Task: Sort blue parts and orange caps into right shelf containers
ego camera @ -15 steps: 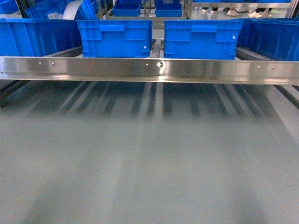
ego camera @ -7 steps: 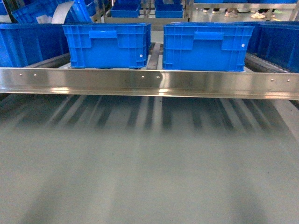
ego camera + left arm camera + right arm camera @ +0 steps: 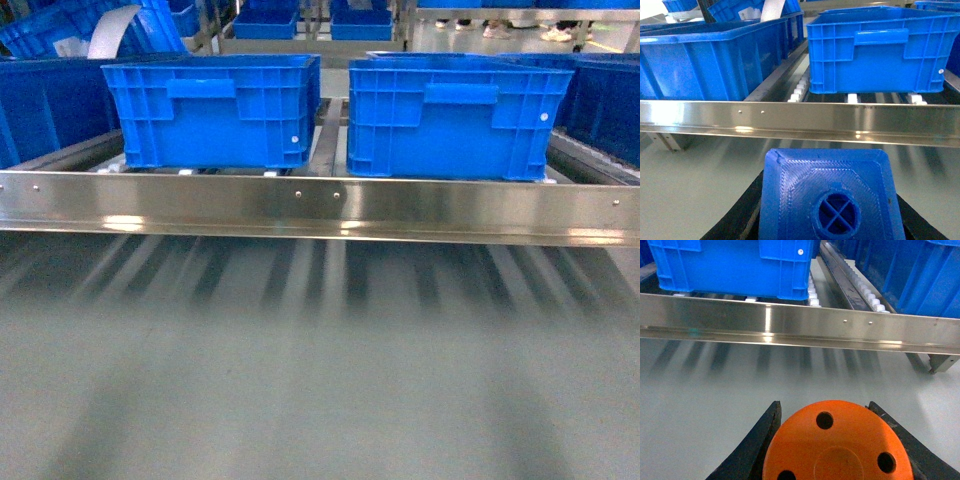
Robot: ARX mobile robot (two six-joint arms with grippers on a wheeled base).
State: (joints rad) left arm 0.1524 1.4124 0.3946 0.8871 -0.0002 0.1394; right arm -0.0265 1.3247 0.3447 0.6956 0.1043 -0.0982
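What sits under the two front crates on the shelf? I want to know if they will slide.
White rollers show beneath the left crate and right crate, behind the steel front rail. That rail covers most of the roller tracks; the crates' insides are hidden too.

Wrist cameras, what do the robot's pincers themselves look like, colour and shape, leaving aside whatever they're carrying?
Little of either shows. The left pincer appears only as black, matte fingers slanting in from the bottom corners. The right pincer has the same black fingers, with smooth, gently curved edges tapering toward the tips. No cables, markings or arm links are visible, and the head view shows neither arm.
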